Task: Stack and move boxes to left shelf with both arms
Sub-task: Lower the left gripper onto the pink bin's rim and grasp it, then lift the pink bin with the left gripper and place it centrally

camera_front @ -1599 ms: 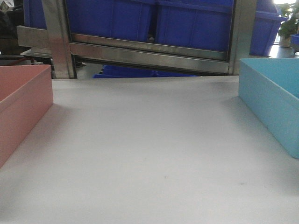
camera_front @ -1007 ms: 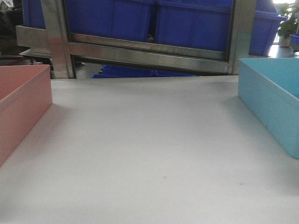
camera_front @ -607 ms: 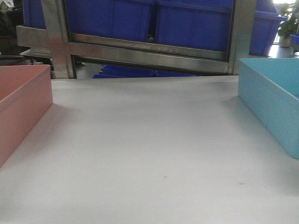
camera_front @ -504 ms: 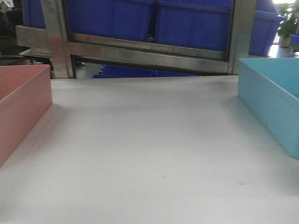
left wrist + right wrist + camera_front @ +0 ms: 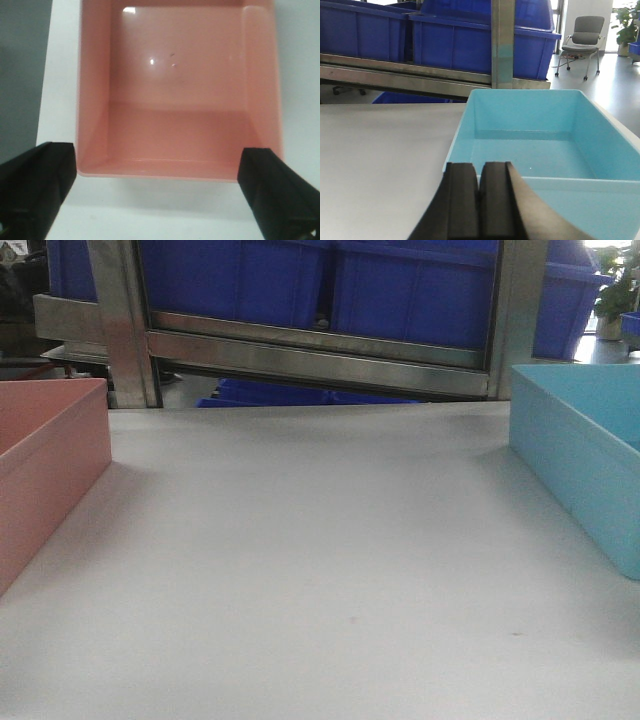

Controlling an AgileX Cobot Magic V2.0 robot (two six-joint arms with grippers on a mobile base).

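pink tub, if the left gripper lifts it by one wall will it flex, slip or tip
Probably light: the pink tub is empty, open-top plastic. Its glossy inside shows glare, so pads may slip. Gripped by one wall alone it would likely tilt; the left gripper hangs open at its near wall.

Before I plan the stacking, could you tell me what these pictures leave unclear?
Front view: the pink box and blue box are cut off by the side edges.
Left wrist view: the pink box's far rim is cut off by the top edge.
Right wrist view: the right gripper covers part of the blue box's near rim; contact cannot be told.
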